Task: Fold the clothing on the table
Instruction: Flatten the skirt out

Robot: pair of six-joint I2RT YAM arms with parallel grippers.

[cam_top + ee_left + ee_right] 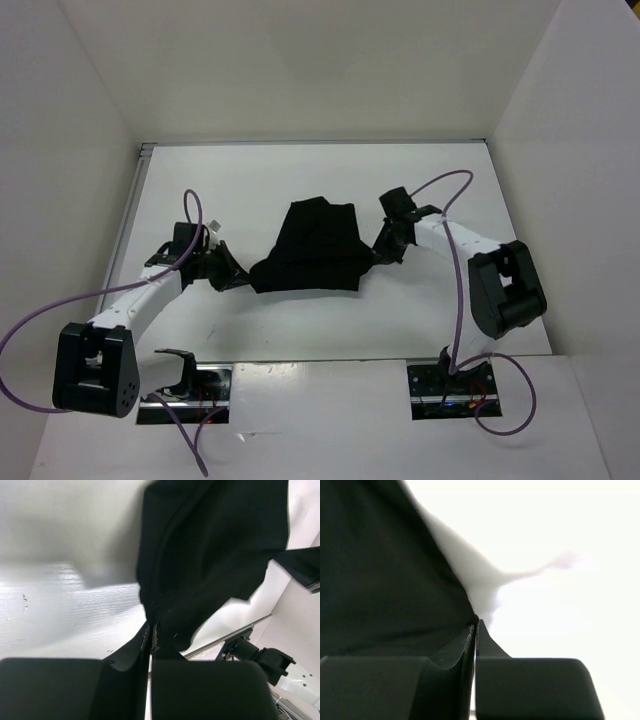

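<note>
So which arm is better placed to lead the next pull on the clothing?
Left, probably. The left end effector is shut on a bunched corner of the clothing; the right end effector is shut too, but seems to catch only a thin edge at its tips.

Black clothing on table between left arm and right arm

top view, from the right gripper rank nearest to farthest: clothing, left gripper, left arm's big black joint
1. clothing, its right edge pinched by the right gripper
2. left gripper, at the clothing's left edge
3. black joint, bottom left, by the bases
</note>
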